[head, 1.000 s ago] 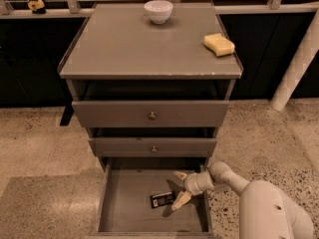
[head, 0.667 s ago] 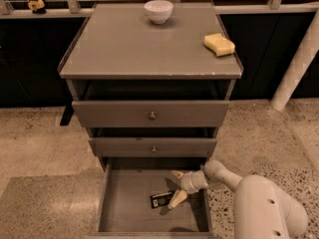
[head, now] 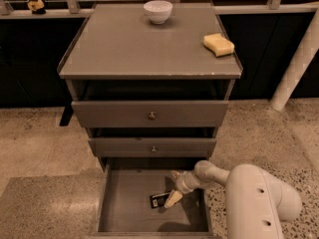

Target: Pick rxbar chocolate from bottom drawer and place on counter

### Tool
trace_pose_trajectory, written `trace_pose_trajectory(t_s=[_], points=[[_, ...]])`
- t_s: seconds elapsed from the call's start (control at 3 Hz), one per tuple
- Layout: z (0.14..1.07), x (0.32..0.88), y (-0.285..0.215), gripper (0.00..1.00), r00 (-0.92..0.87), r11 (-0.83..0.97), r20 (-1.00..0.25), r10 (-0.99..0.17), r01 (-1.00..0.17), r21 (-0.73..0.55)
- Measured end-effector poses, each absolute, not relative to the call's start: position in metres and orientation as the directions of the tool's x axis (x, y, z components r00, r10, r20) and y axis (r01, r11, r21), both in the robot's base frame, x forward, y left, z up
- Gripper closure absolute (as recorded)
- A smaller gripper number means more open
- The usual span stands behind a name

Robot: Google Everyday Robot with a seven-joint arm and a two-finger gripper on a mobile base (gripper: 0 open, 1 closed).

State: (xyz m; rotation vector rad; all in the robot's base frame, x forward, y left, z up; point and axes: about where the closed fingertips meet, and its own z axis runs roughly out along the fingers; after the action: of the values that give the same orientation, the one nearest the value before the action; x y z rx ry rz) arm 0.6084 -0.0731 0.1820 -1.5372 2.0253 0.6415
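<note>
Reaching into the bottom drawer (head: 119,205), your gripper (head: 173,188) sits at its right side, jaws apart, it seems; the lower fingertip (head: 172,199) lies just beside the rxbar chocolate (head: 158,200) on the drawer floor, near its middle.

High frontal view, pincer (head: 174,187) in drawer (head: 127,199)

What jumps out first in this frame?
The pale arm reaches into the open bottom drawer, its gripper open beside the rxbar chocolate on the drawer floor. Next comes the counter, carrying a white bowl at the back and a yellow sponge near the right edge.
</note>
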Motion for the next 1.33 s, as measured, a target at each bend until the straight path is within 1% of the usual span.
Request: trace_pose_trajectory(t_s=[0.33,1.0,1.33], points=[[0.182,0.609,-0.073,0.0,-0.225,0.246,-0.651,-0.725,-0.967,0.061],[0.137,0.613,-0.05,0.0,-0.255,0.306,-0.626,-0.737,-0.952,0.028],[0.136,0.613,-0.05,0.0,-0.255,0.306,-0.626,-0.737,-0.952,0.028]])
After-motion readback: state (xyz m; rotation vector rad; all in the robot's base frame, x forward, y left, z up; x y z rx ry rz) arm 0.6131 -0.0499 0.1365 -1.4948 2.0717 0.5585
